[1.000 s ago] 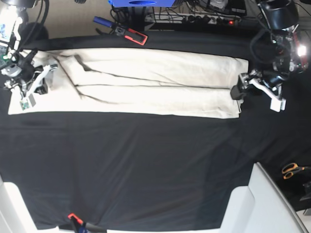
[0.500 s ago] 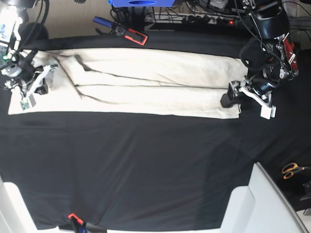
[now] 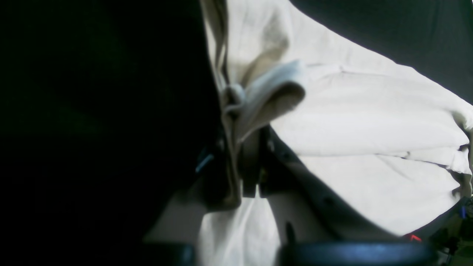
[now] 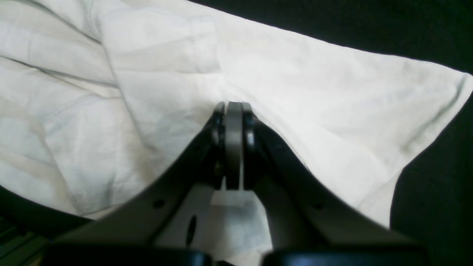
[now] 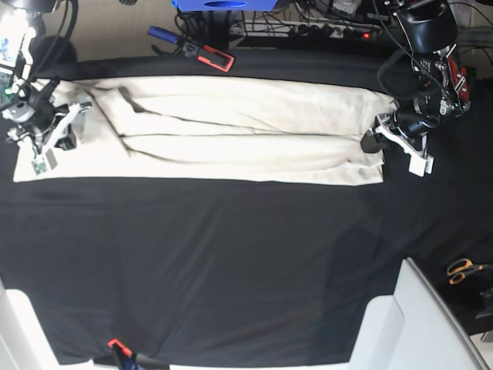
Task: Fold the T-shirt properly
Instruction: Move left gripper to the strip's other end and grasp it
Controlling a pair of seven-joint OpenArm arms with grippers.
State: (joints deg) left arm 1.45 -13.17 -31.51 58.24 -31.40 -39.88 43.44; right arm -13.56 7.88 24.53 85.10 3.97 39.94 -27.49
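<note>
The cream T-shirt (image 5: 246, 131) lies folded into a long strip across the far part of the black table (image 5: 231, 262). My left gripper (image 5: 373, 143) sits at the strip's right end. In the left wrist view the left gripper (image 3: 236, 155) is shut on a bunched fold of the T-shirt (image 3: 369, 122). My right gripper (image 5: 62, 131) hovers above the strip's left end. In the right wrist view the right gripper (image 4: 233, 107) is shut, its tips empty above the T-shirt (image 4: 314, 92), which lies flat beneath them.
Orange-handled scissors (image 5: 464, 270) lie at the right edge. A red-and-black tool (image 5: 216, 58) and a blue tool (image 5: 162, 33) lie behind the shirt, beside cables and a power strip (image 5: 331, 31). A white panel (image 5: 416, 324) stands at the front right.
My left gripper moved in over the shirt's right end and shut on a fold of it, from wide open. The right arm has not moved.
</note>
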